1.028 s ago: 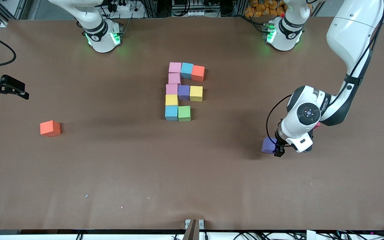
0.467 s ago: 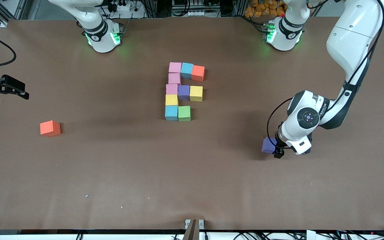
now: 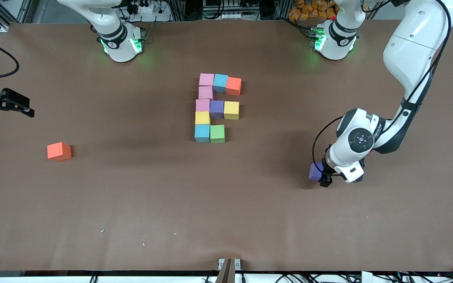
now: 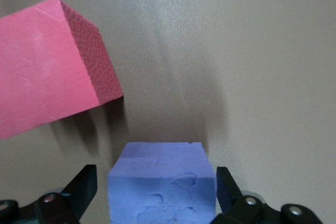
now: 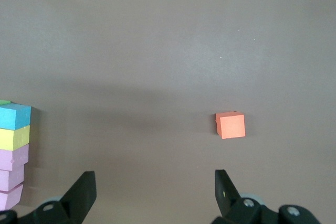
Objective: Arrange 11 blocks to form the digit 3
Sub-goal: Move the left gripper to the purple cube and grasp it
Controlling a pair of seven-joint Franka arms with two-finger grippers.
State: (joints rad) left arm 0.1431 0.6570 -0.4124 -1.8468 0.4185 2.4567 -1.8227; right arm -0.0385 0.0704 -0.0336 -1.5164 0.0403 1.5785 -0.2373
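Left gripper (image 3: 323,177), on a sharply bent arm, is spread wide around a purple cube (image 4: 161,182), pads apart from it. Ten cubes (image 3: 216,107) are counted in the touching figure at mid-table; one red cube (image 3: 59,151) lies apart, another (image 4: 50,66) partly cut off. Right gripper (image 3: 14,106) waits, fingers spread.

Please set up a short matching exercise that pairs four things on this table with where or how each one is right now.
Things:
1. purple cube
2. lone red cube
3. green block
4. right gripper

States:
A. open, waiting at the table's edge, holding nothing
B. between the open fingers of the left gripper
C. touching the blue block in the figure's nearest row
D. alone toward the right arm's end

Pairs: 1-B, 2-D, 3-C, 4-A
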